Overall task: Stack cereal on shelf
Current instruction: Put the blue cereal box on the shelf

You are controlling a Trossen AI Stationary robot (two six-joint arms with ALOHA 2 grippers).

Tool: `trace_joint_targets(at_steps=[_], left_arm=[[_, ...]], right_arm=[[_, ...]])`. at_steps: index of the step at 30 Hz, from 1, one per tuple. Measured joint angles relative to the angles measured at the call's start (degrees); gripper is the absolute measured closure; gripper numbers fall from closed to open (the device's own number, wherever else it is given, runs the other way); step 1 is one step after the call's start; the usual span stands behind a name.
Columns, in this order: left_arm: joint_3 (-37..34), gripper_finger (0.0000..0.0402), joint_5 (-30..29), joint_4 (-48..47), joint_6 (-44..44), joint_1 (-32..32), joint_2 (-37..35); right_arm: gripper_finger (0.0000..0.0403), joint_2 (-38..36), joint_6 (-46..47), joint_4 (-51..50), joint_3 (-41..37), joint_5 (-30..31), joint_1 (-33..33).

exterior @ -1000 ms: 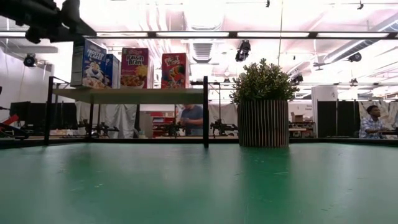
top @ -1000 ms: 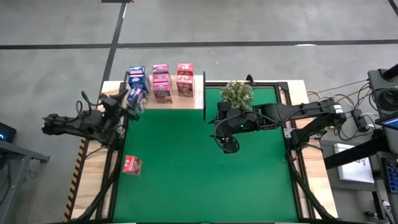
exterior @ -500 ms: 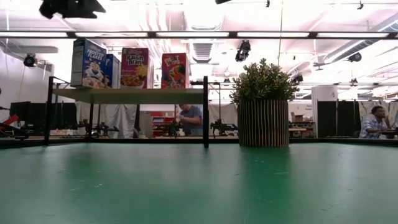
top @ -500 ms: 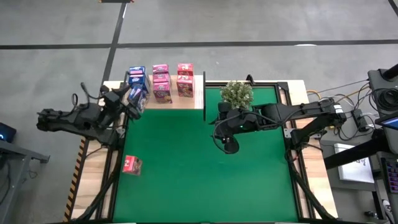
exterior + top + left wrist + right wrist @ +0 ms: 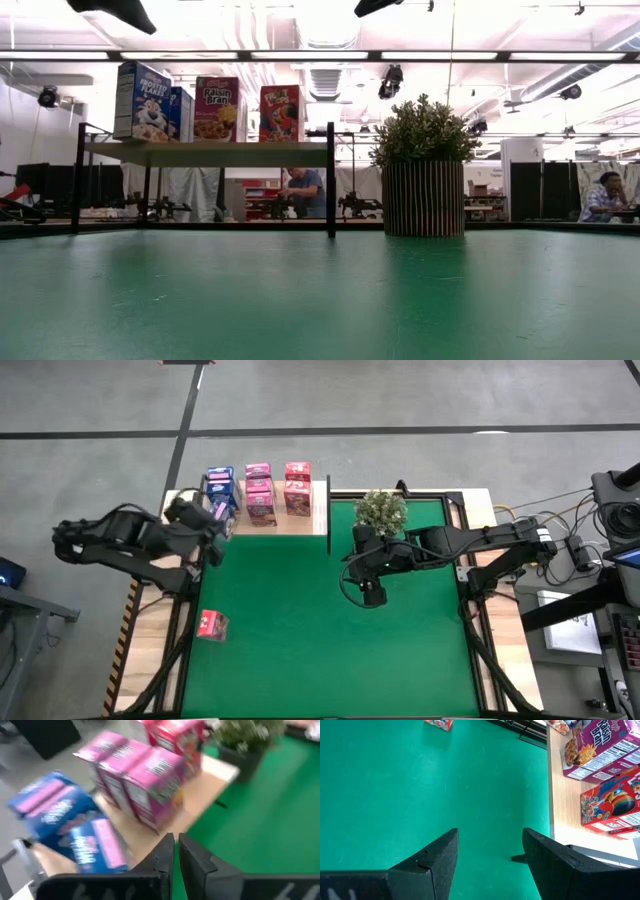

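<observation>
Several cereal boxes stand on the shelf, a pale wood board at the far left corner of the green mat. In the high view they form three short rows: blue boxes on the left, pink in the middle, pink-red on the right. One further pink box lies apart on the mat, just inside its left edge and well clear of the shelf.

Left gripper sits beside the shelf's near left corner, close to the blue boxes. Its wrist view shows the two fingers closed almost against each other with nothing between them; that view is blurred, so whether the tips fully meet is uncertain.

Right gripper hangs over the mat, near the potted plant and on its near side. Its wrist view shows the fingers spread wide apart and holding nothing, with bare mat beneath.

Low view shows three box fronts upright on the shelf deck and the plant to its right.
</observation>
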Motion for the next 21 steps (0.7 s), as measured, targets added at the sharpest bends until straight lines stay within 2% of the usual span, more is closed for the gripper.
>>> trace_joint_targets(at_steps=[4,8,21], left_arm=[[0.99,0.0388,4.5,-2.48,-0.12,-0.02,3.77],[0.98,0.0399,5.09,-6.34,-2.09,-0.02,6.43],[0.49,0.0401,-1.16,-15.42,-5.97,0.0,6.32]], right_arm=[[0.0193,-0.02,-0.1,0.0,0.0,-0.02,0.0],[0.0193,-0.02,-0.23,-0.02,0.0,-0.02,0.0],[0.0193,-0.05,-0.22,0.0,0.0,-0.02,0.0]])
